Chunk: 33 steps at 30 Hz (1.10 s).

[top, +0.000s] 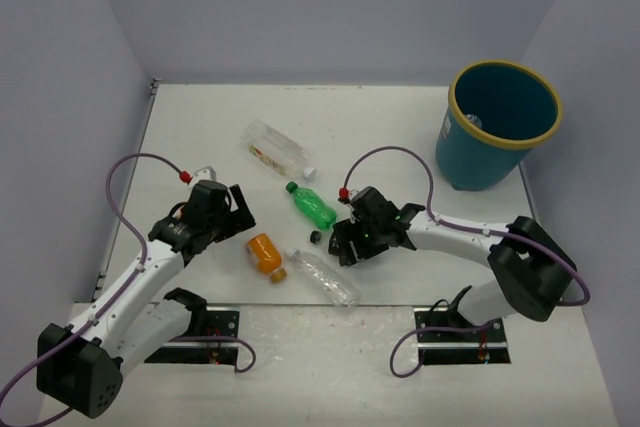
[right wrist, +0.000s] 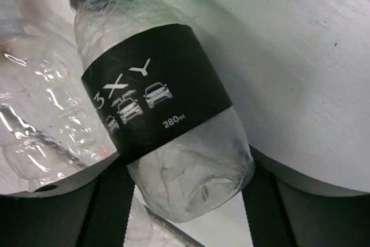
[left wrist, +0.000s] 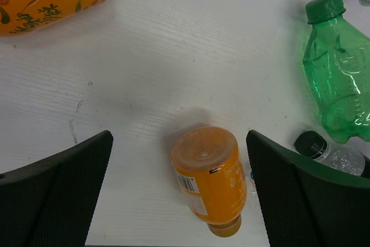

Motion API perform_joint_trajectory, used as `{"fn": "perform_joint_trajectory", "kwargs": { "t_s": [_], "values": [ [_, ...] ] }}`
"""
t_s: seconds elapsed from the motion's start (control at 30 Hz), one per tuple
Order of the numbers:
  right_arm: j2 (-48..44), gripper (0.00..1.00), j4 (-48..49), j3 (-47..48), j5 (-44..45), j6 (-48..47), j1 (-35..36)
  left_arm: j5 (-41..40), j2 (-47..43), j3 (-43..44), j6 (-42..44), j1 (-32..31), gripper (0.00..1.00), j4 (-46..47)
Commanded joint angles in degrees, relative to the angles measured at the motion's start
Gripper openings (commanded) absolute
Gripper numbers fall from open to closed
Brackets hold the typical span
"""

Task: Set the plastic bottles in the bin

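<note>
**Right pincer astride the black-labelled bottle, bin at upper right**

Your bin (top: 470, 162) stands upright at the upper right of the overhead view, on the far corner of the surface (top: 200, 127). It is well apart from every bottle lying outside it. A small pale shape shows against its inner left wall, too small to name.

Your right pincer (top: 347, 244) sits low near the middle of that view. Its jaws stand on either side of the black-labelled bottle (right wrist: 156, 108), which lies on its side between them. You cannot tell from the wrist view whether they are pressing on it or only flanking it. The green bottle (top: 312, 207) lies just beside its capped end, and a crumpled clear bottle (top: 325, 277) lies just beside it on the other side.

Your left pincer (left wrist: 179, 143) is spread wide and holds nothing. It hangs over the orange bottle (left wrist: 208, 180), which lies on its side at the lower centre of the left wrist view. A clear bottle with an orange-printed label (top: 275, 150) lies above centre in the overhead view.
</note>
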Motion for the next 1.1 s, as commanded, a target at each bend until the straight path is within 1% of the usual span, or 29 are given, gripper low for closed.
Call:
{"fn": "perform_joint_trajectory", "kwargs": {
  "t_s": [0.0,0.07,0.13,0.27,0.3,0.37,0.47,0.57,0.6,0.73,0.8,0.83,0.9,0.93,1.0,1.07],
  "values": [
    [-1.38,0.52,1.78,-0.20,1.61,1.69,0.40,-1.75,-0.52,1.42,0.54,-0.28,1.00,0.73],
    [-2.82,0.40,1.44,-0.14,2.13,1.37,0.40,-1.52,-0.05,1.38,0.78,-0.20,1.00,0.93],
    [-4.98,0.31,0.49,0.13,2.35,0.66,0.40,-1.51,0.43,1.47,0.96,-0.25,1.00,0.86],
    [-7.46,0.20,-0.73,0.39,1.98,-0.60,0.40,-1.54,0.57,1.45,1.18,-0.19,1.00,0.93],
    [-8.30,0.19,-0.88,0.39,1.91,-0.68,0.40,-1.68,0.43,1.38,1.24,-0.19,1.00,0.86],
    [-9.93,0.12,-1.50,0.33,1.45,-1.11,0.40,-1.77,0.05,1.09,1.21,-0.19,1.00,1.03],
    [-13.21,0.10,-2.69,0.56,1.47,-1.46,0.40,-1.69,-0.27,0.94,1.33,-0.19,1.00,1.03],
    [-17.43,0.09,-4.75,1.95,3.74,-2.00,0.40,-1.90,-0.36,1.09,1.33,-0.19,1.00,1.10],
    [-18.13,0.09,-5.09,2.24,5.54,-2.00,0.40,-1.95,-0.36,1.18,1.33,-0.19,1.00,1.18],
    [-25.37,0.10,-7.50,8.96,19.71,-3.00,-0.63,-2.09,0.29,1.68,1.12,-0.19,1.00,1.63],
    [-27.01,0.11,-7.56,14.21,23.21,-4.36,-4.31,-1.96,0.56,2.03,1.07,-0.19,1.00,1.96],
    [-27.46,0.11,-7.56,14.80,24.02,-4.46,-4.78,-1.88,0.60,2.08,1.07,-0.19,1.00,2.07],
    [-27.72,0.11,-7.50,22.41,24.27,-5.13,-12.83,-2.18,0.93,2.91,1.16,-0.19,1.00,2.18],
    [-27.18,0.12,-7.47,24.43,25.07,-5.16,-14.88,-2.21,0.96,3.29,1.16,-0.19,1.00,2.12],
    [-25.36,0.13,-7.55,29.02,30.70,-4.98,-21.44,-2.30,0.95,3.84,1.25,-0.19,1.00,2.18],
    [-23.09,0.14,-7.50,34.53,35.12,-3.88,-25.86,-2.44,0.87,4.33,1.39,-0.19,1.00,2.32]
  ]
}}
